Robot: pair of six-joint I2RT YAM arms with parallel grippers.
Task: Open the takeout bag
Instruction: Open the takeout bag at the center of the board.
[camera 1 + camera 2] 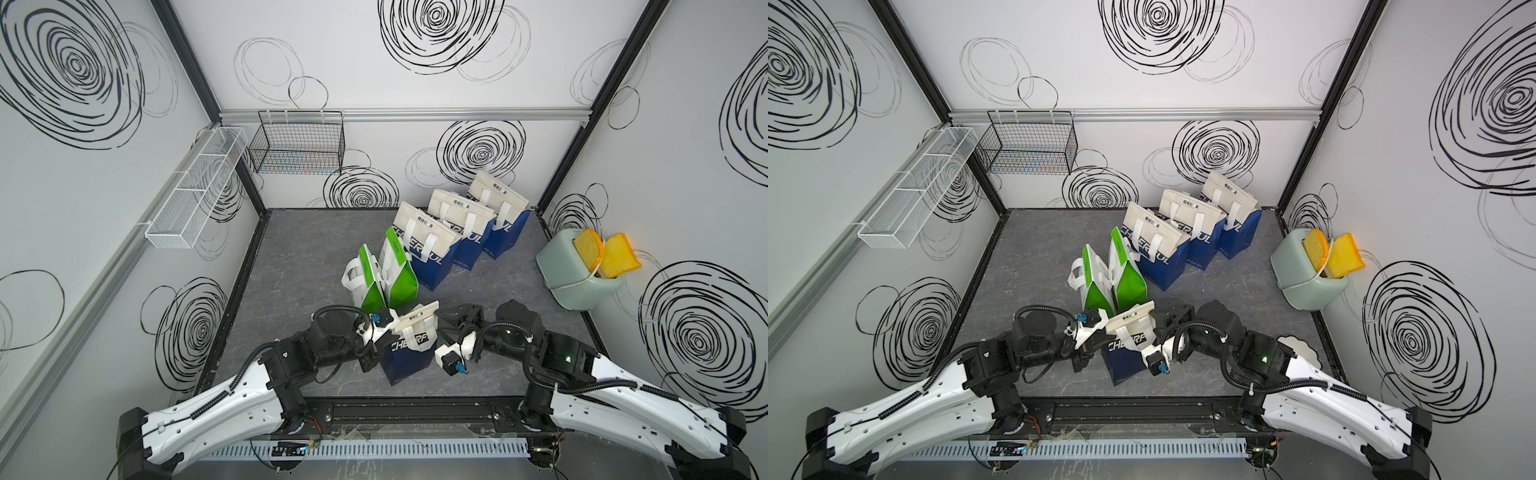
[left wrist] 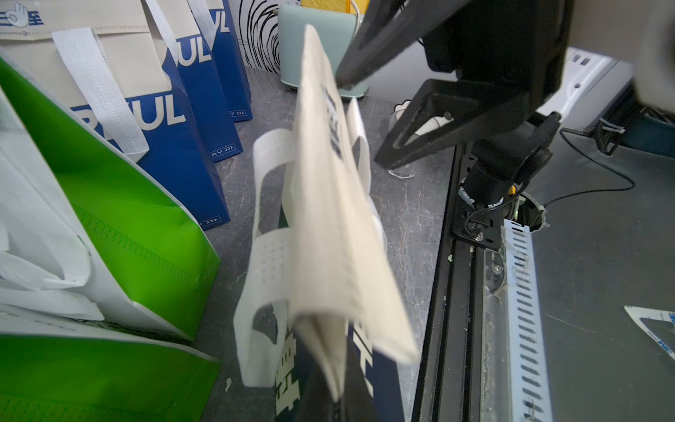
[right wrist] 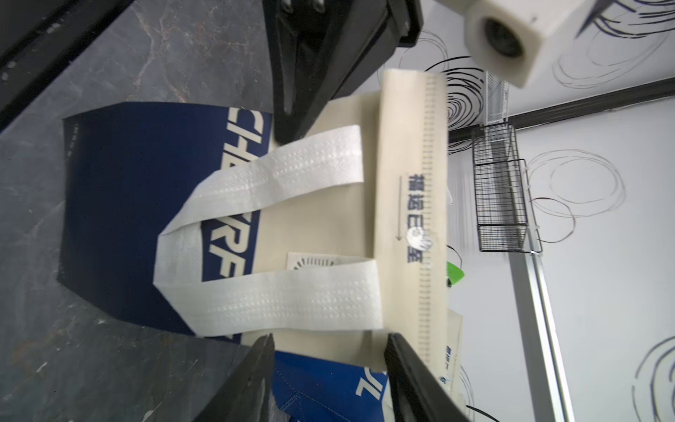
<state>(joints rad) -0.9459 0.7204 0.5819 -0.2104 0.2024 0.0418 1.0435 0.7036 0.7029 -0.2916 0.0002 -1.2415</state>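
Inspector A: Where is the takeout bag [image 1: 409,357] found?
Inspector B: It is stood upright at the front centre of the table [image 1: 307,249], between both arms, with its cream top folded over.
Inspector A: And the hands?
Inspector B: The left hand [image 3: 288,120] is pressed closed at the bag's side edge. The right hand [image 3: 328,338] is held half-spread at the flap's end.

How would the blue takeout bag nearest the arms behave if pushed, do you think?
Probably floppy: on the blue takeout bag, the cream flap folds over and the white handles droop. Likely tippy: it stands tall on a narrow base.
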